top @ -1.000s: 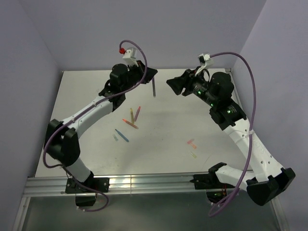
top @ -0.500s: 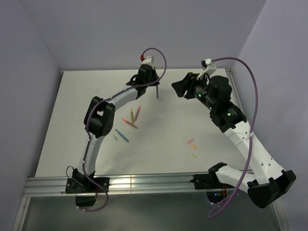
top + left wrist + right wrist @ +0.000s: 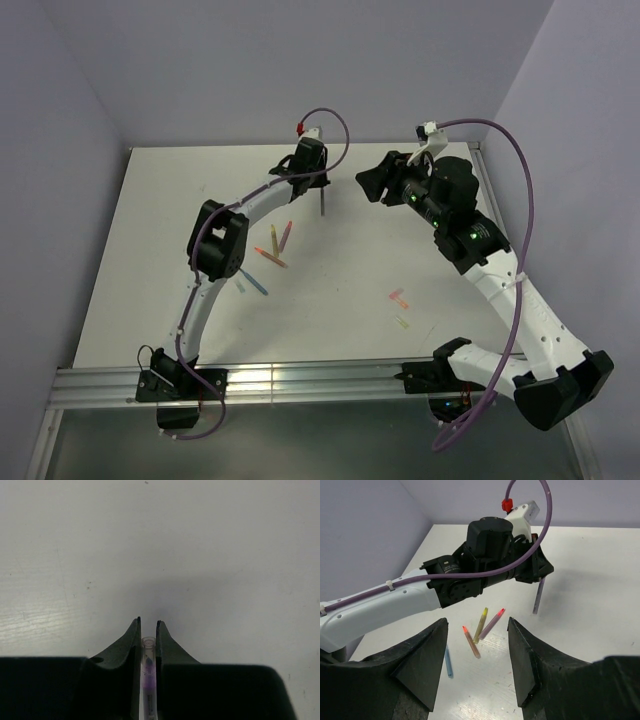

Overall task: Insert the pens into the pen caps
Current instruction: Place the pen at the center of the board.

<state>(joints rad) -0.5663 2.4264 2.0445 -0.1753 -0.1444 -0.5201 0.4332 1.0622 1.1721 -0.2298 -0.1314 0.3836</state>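
My left gripper [image 3: 320, 185] is shut on a grey-purple pen [image 3: 322, 202], which hangs upright above the table's far middle. The left wrist view shows the pen's end [image 3: 148, 643] between the closed fingers [image 3: 134, 635]. My right gripper [image 3: 370, 182] is open and empty, just to the right and facing the left gripper [image 3: 536, 572] and the held pen [image 3: 538, 596]. A yellow pen [image 3: 273, 238], a pink-red tipped pen [image 3: 286, 234], an orange pen [image 3: 270, 257] and a blue pen [image 3: 254, 283] lie on the table. A pale blue cap [image 3: 239, 286], a pink cap [image 3: 397, 297] and a yellow-green cap [image 3: 402, 322] lie apart.
The left arm's white link [image 3: 380, 605] crosses the left of the right wrist view, above the loose pens [image 3: 480, 624]. Lilac walls [image 3: 300, 70] close in the far and side edges of the white table [image 3: 150, 230]. An aluminium rail [image 3: 300, 380] runs along the near edge.
The left arm has swung and stretched out, carrying the grey-purple pen lower at the far middle. The right gripper has shifted a little and stays open.
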